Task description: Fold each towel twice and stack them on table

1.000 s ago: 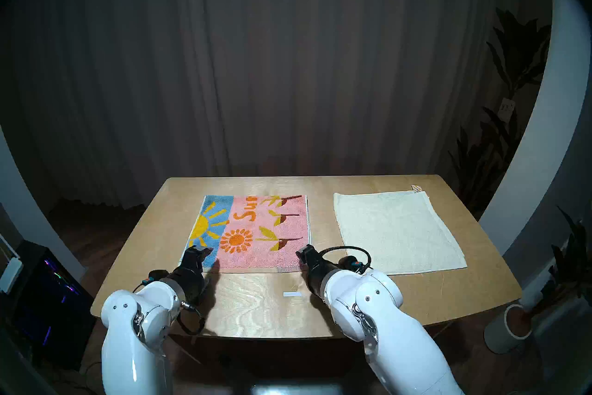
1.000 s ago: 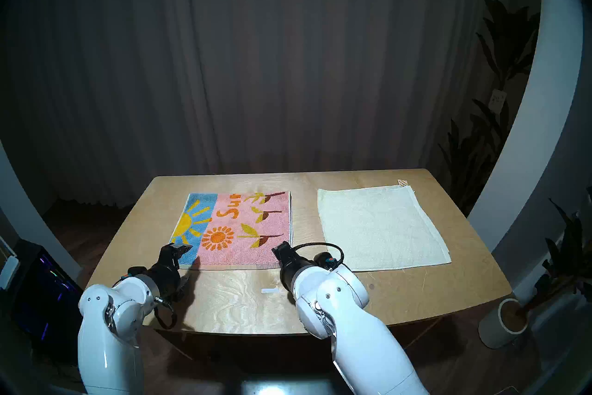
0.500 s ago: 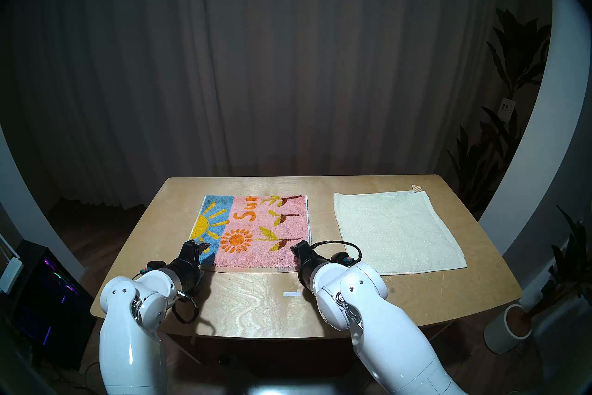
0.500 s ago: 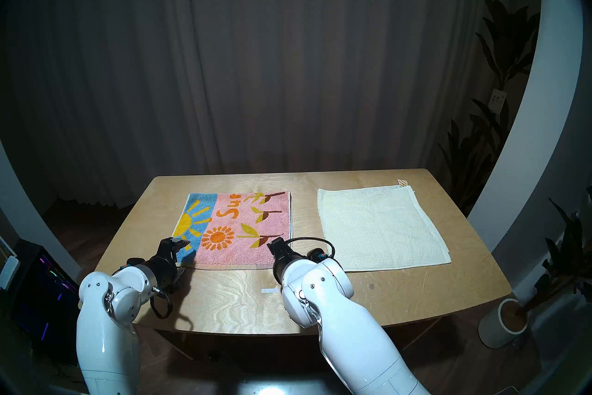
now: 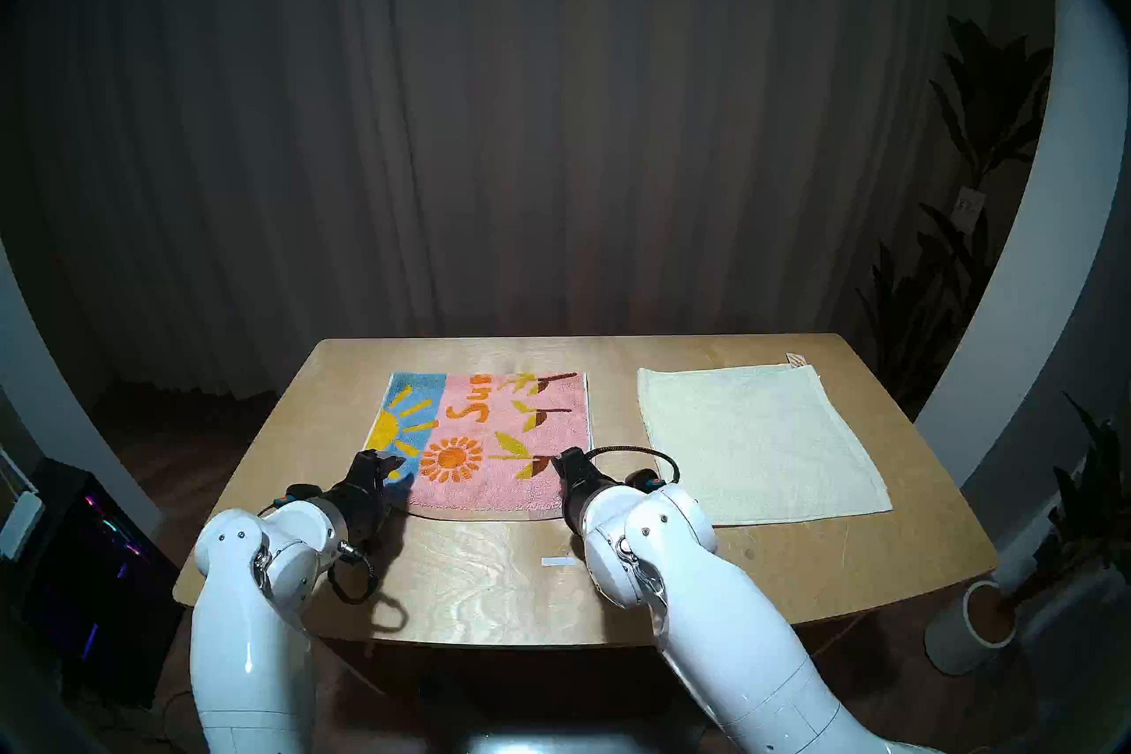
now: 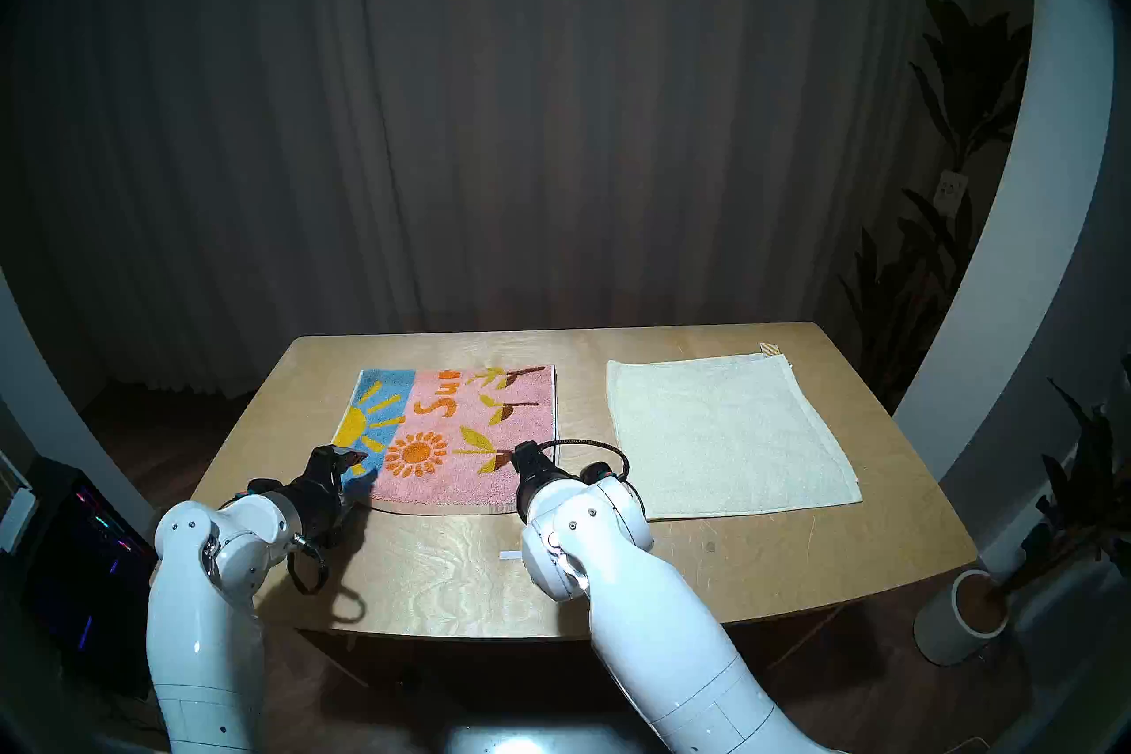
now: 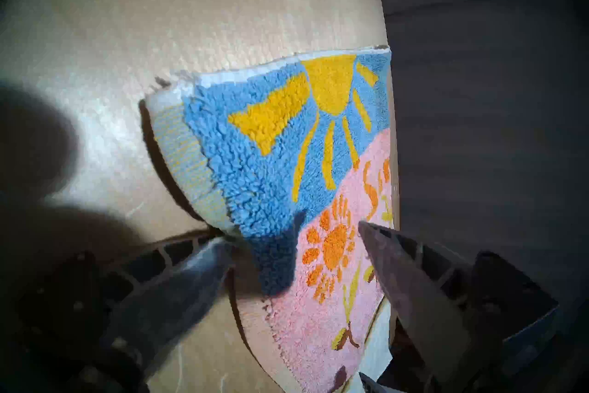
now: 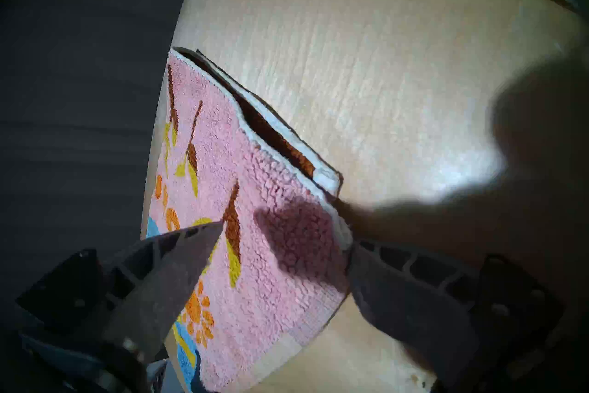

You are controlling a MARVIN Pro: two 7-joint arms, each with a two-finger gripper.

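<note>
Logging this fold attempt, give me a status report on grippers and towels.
Left gripper and right gripper open, fingers straddling the patterned towel at its near corners, which are off the table. Cream towel flat, untouched. Nothing in the way.

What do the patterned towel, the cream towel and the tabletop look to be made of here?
Patterned towel: looped terry pile, likely cotton, matte, with a flat woven band at its edge. Cream towel: seemingly also terry, soft and matte, though its weave is too blurred to confirm. Tabletop: light wood, probably plywood, with wavy grain and a slight sheen under the light.
</note>
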